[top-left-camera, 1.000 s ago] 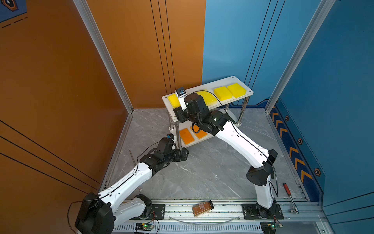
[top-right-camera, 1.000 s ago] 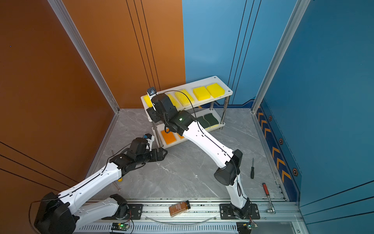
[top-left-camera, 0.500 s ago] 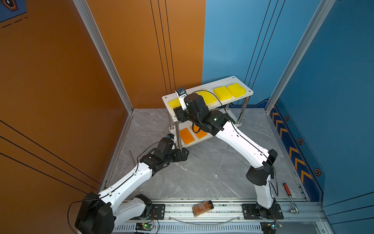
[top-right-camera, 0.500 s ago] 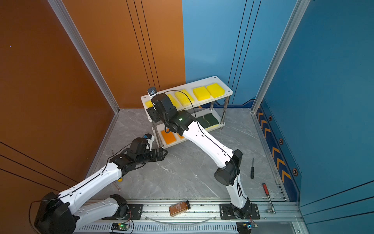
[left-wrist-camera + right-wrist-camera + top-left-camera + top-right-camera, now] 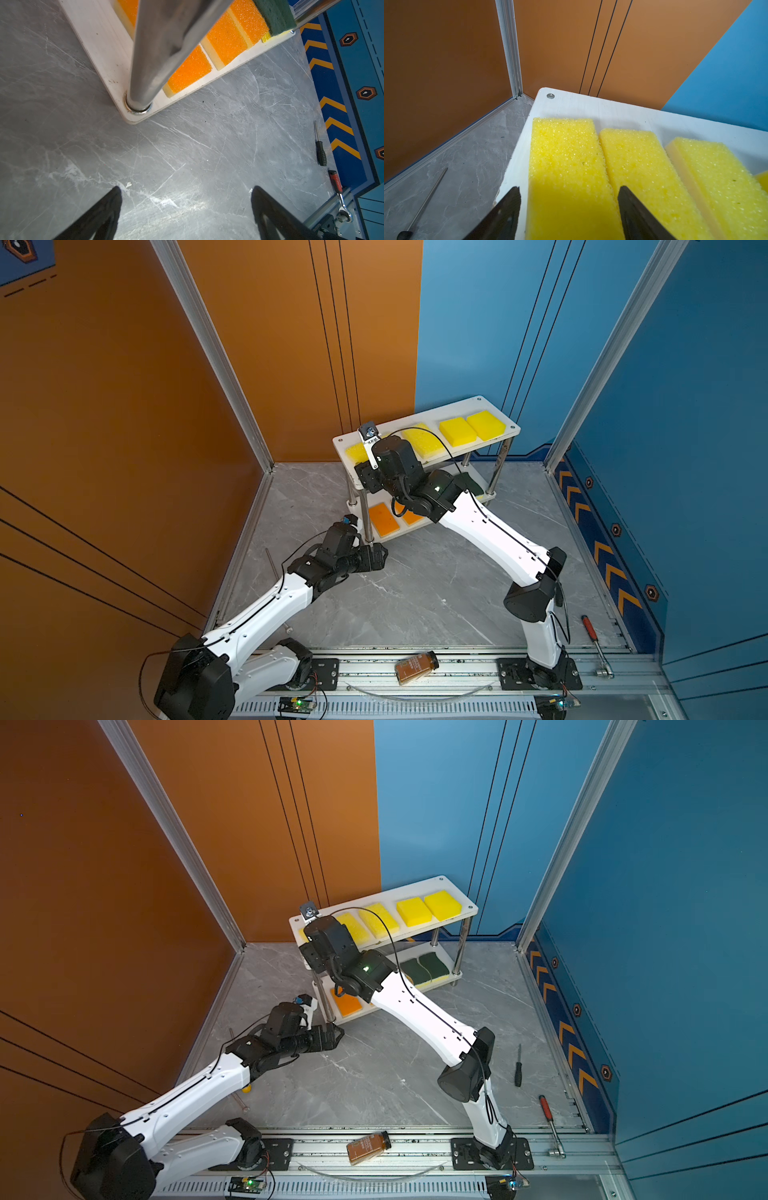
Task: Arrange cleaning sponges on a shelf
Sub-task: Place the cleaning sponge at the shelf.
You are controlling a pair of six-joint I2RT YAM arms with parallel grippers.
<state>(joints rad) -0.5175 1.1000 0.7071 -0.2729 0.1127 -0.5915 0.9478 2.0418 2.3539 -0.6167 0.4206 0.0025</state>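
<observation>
The shelf (image 5: 436,412) stands at the back of the grey floor. Several yellow cleaning sponges (image 5: 457,432) lie in a row on its top board. Orange sponges (image 5: 190,70) and green-topped ones (image 5: 415,969) lie on the lower board. My right gripper (image 5: 569,188) hovers at the top board's left end, open. Its fingers straddle the leftmost yellow sponge (image 5: 566,158), which rests on the board, with a gap showing beside one finger. My left gripper (image 5: 186,188) is open and empty above the floor, just in front of the shelf's front-left chrome leg (image 5: 149,62).
A brown bottle (image 5: 417,667) lies on the front rail. A red-handled ratchet (image 5: 590,628) and a black screwdriver (image 5: 518,1067) lie at the right of the floor. A thin metal rod (image 5: 272,564) lies by the left wall. Walls enclose three sides.
</observation>
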